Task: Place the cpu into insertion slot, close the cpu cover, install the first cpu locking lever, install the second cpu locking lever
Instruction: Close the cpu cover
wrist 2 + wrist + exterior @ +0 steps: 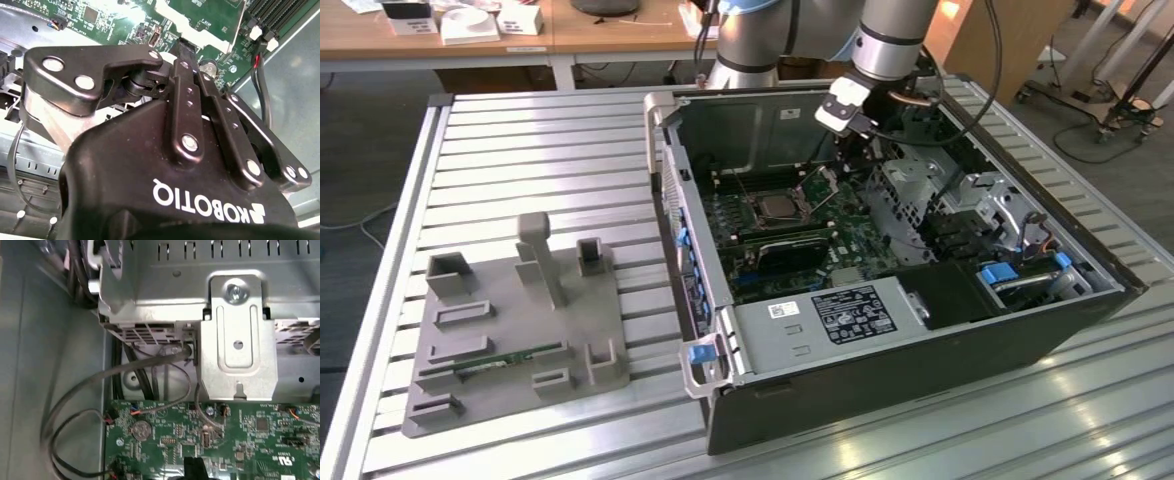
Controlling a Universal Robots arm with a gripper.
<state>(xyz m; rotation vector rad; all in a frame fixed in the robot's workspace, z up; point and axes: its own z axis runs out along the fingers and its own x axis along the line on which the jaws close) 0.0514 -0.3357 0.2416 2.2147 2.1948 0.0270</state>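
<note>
Down in the insertion slot (744, 212) sits the cpu (773, 208) — cpu cover (823, 184) raised, lever steps pending — gripper (183, 49) closed, empty.

**Surface finishes at the open computer.**
- Slatted table (520, 180): ribbed silvery metal with a soft brushed sheen.
- Fixture block (507, 330): matt grey plastic.
- Desk (587, 35): smooth light wood.
- Computer case (921, 370): dark matt-painted sheet metal outside, bare grey metal inside.
- Motherboard (250, 450): glossy green laminate.
- cpu (779, 208): dull silvery metal top.
- Drive bracket (240, 340): bare stamped sheet metal, satin and lightly reflective.
- Cables (65, 405): smooth dark rubbery sheath.
- Coin cell (141, 429): polished metal.
- Gripper (186, 50): smooth black semi-gloss links with bright metal screws.
- Blue latch (700, 352): glossy plastic.
</note>
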